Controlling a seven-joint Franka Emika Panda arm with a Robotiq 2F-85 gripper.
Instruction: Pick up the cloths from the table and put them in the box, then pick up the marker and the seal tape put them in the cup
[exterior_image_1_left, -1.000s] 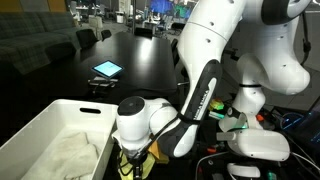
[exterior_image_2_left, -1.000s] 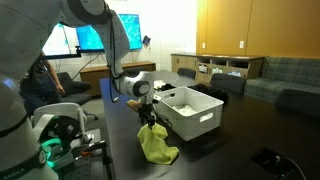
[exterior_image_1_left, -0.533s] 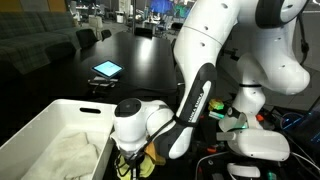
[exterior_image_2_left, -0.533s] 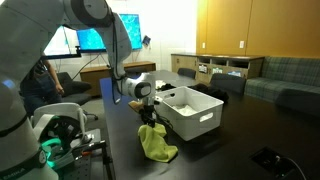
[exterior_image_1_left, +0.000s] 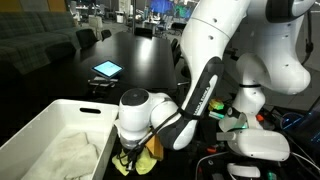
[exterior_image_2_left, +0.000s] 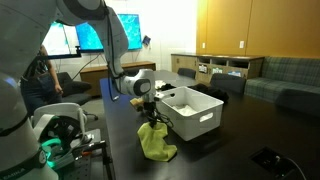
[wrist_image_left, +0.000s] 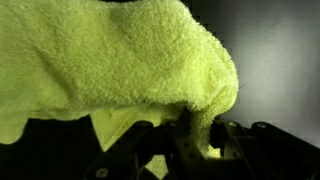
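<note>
My gripper (exterior_image_2_left: 150, 121) points down just beside the near end of the white box (exterior_image_2_left: 196, 122) and is shut on the yellow cloth (exterior_image_2_left: 156, 144). The cloth rises to a peak at the fingers, and its lower folds rest on the dark table. In the wrist view the yellow cloth (wrist_image_left: 110, 50) fills the top, and a fold of it is pinched in my gripper (wrist_image_left: 195, 125). From the other side, the gripper (exterior_image_1_left: 131, 158) stands at the box (exterior_image_1_left: 58, 106) corner, with the yellow cloth (exterior_image_1_left: 152, 150) under it. An off-white cloth (exterior_image_1_left: 70, 155) lies inside the box. The marker, seal tape and cup are out of view.
A lit tablet (exterior_image_1_left: 107, 69) lies on the dark table (exterior_image_1_left: 140, 60) beyond the box. White robot hardware and cables (exterior_image_1_left: 255, 140) crowd the area beside the arm. A low shelf unit (exterior_image_2_left: 215, 66) and a sofa (exterior_image_2_left: 290, 75) stand far behind.
The jaws have closed on a fold of the yellow cloth. The arm has stayed in nearly the same spot beside the box.
</note>
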